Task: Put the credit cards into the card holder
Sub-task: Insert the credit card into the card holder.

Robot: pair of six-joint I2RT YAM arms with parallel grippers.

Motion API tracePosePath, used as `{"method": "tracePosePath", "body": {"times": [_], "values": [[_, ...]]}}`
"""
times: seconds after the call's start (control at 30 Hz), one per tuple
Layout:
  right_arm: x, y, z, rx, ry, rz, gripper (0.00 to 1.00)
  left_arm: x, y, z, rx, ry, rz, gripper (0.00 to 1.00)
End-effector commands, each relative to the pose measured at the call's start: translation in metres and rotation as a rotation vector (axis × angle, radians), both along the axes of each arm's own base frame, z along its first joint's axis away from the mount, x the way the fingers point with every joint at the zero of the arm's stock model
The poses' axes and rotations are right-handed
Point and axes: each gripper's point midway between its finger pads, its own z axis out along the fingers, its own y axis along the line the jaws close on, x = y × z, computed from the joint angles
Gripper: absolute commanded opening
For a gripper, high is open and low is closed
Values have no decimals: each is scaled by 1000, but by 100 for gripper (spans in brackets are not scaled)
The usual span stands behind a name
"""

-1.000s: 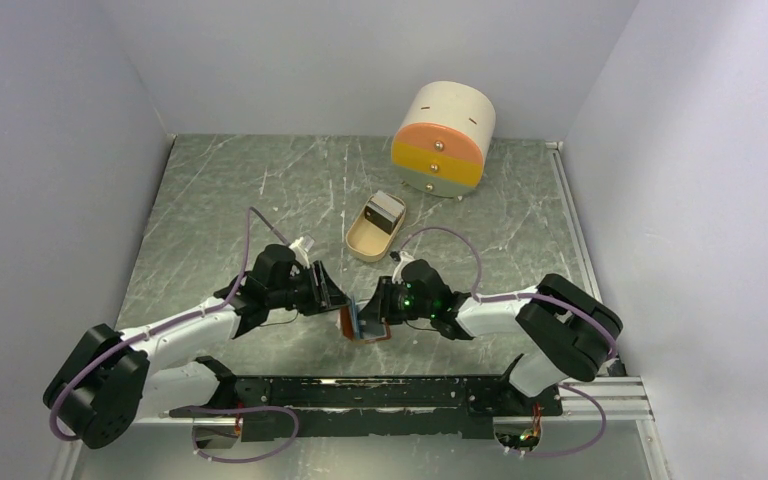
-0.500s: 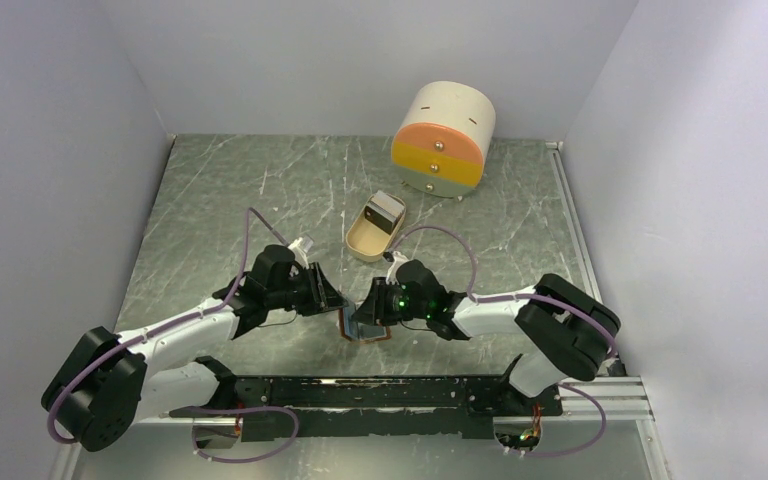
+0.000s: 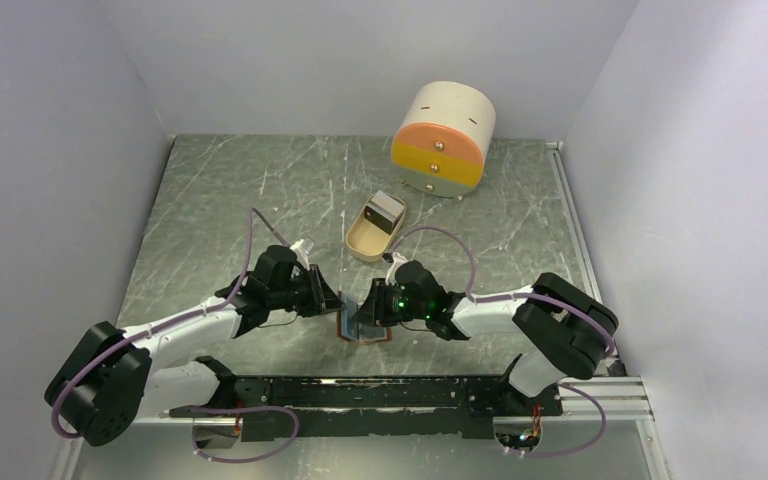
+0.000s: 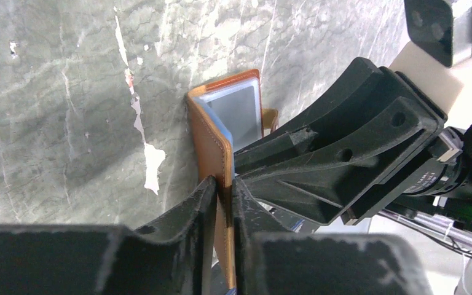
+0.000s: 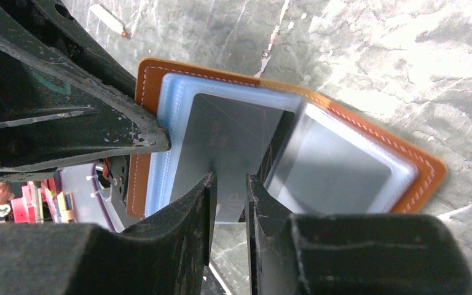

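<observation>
Clamping one tan leather cover of the card holder (image 4: pixel 209 138) between its fingertips, the left gripper (image 4: pixel 224 184) is closed on that cover. The leather passes straight through the narrow slot between the two black fingers, and both fingers touch it. The card holder is open like a book and sits near the front middle of the table (image 3: pixel 230 190), between the two grippers. Its clear pockets face the right gripper (image 5: pixel 229 181).

Right gripper: the fingers stand a small way apart, with their tips at the near edge of a grey credit card (image 5: pixel 221 132). This card sits in the clear, bluish-edged pocket of one half of the holder, and its surface shows across the gap between the fingers. Neither wrist view shows whether the fingers pinch the card or the pocket.

The pocket of the other half is empty, framed by the stitched leather border.

Surroundings:
- A beige oval tray (image 3: pixel 363 240) lies on the table just beyond the grippers. A small box-like item at its far end is too small to identify.
- A round cream drawer box (image 3: pixel 445 105) with one orange and one yellow drawer front stands near the back wall.
- A thin white stick (image 5: pixel 107 16) lies on the table past the holder
</observation>
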Motion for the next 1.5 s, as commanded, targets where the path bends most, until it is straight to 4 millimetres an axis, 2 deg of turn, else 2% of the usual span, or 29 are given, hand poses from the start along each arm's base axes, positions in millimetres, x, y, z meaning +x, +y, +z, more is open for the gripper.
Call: {"method": "tracePosePath", "body": {"times": [0.0,0.07,0.3,0.6,0.87,1.13,1.33,1.47], "values": [[4,3,1,-3,-13,-9,27,5,-6,9,-15,-39,-16,14],[6,-1,0,-24,-19,-20,28,5,-6,10,-17,-41,-16,9],[14,-15,-9,-68,-26,-62,28,5,-6,18,-18,-56,-22,9],[11,-10,-21,-59,2,-39,27,-4,-18,33,-138,-73,-77,9],[8,-12,-27,-57,13,-41,27,0,-13,7,-53,-26,-58,9],[6,-13,-32,-55,25,-41,27,2,-7,-5,28,-10,-38,20],[6,-12,-33,-57,26,-38,27,3,-5,-12,73,-2,-31,16],[7,-14,-34,-68,22,-46,28,2,-2,-19,132,18,-29,18]]}}
